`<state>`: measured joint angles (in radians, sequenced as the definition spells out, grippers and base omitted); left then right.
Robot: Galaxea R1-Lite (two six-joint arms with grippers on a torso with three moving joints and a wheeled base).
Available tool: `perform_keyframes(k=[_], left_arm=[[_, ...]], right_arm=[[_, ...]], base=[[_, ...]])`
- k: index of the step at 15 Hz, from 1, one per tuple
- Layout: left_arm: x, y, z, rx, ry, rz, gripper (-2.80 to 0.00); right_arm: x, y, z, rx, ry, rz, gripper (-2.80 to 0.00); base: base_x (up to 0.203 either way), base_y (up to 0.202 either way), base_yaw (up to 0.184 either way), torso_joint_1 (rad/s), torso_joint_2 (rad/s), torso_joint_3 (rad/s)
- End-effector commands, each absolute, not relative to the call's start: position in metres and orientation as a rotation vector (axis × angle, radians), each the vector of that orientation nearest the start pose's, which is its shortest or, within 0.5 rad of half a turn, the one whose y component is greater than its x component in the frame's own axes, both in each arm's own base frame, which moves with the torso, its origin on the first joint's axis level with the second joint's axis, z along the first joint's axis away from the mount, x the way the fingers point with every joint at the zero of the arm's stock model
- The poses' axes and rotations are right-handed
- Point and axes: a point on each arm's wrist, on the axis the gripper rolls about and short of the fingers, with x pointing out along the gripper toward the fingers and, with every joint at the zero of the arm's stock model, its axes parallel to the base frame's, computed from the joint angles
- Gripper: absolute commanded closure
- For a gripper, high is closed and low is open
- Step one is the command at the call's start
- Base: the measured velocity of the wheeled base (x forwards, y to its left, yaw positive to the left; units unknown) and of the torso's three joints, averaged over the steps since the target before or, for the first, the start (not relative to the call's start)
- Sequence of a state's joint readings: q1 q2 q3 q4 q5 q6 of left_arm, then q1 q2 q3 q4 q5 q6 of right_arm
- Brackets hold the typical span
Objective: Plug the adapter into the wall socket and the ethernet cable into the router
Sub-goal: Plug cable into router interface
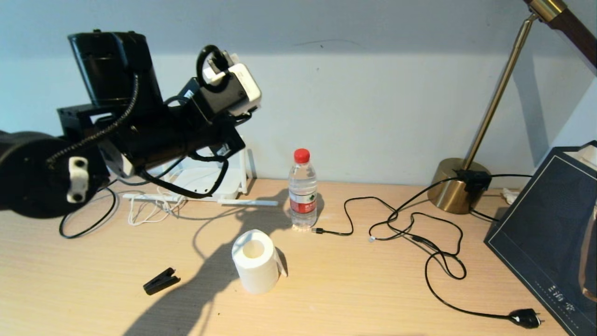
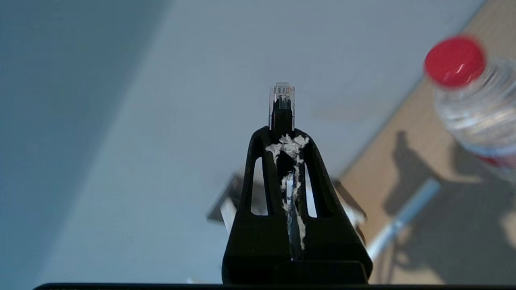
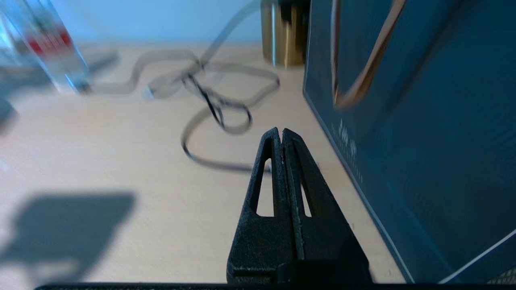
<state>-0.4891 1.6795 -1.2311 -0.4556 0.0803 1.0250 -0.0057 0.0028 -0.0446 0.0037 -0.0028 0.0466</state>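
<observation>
While gripped — one ethernet cable [image 2: 281, 105].

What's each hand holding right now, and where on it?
Left hand: shut on the ethernet cable just behind its clear plug, which pokes out past the fingertips. Right hand: shut, empty.

The left arm [image 1: 140, 126] covers most of the router [image 1: 200, 183] in the head view, leaving only part of its white body and two antennas showing. The brass lamp [image 1: 459, 186] is cut off at the top edge, and the dark blue box [image 1: 545, 233] at the right edge. In the right wrist view, the black cord [image 3: 209, 100] on the bench and the water bottle [image 3: 48, 48] are blurred.
</observation>
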Motion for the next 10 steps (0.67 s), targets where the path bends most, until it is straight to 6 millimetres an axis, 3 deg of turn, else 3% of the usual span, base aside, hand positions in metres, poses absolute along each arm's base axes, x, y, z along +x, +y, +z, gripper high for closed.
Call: perform_keyframes(k=[1,3,5,8,10], left_arm=[[0.287,-0.174,0.274,1.04,-0.349,-0.355,0.0],[0.283,-0.171,0.267,1.028,-0.394,-0.336,0.0],[0.289,-0.157,0.265,1.033,-0.383,-0.291,0.0],[0.304,-0.136,0.263,1.044,-0.425,-0.3,0.0],[0.311,-0.137,0.259,1.079,-0.505,-0.362,0.0]], right_arm=[[-0.038,0.001,0.139,0.143,-0.137,0.024,0.0],[-0.039,0.001,0.208,0.301,-0.147,0.111,0.0],[-0.009,0.004,0.26,0.423,-0.031,0.223,0.0],[0.047,0.011,0.303,0.567,0.176,0.46,0.0],[0.067,0.017,0.332,0.792,0.326,0.687,0.0]], base=[[0.0,0.0,0.0,0.0,0.0,0.0],[0.0,0.0,0.0,0.0,0.0,0.0],[0.0,0.0,0.0,0.0,0.0,0.0],[0.0,0.0,0.0,0.0,0.0,0.0],[0.0,0.0,0.0,0.0,0.0,0.0]])
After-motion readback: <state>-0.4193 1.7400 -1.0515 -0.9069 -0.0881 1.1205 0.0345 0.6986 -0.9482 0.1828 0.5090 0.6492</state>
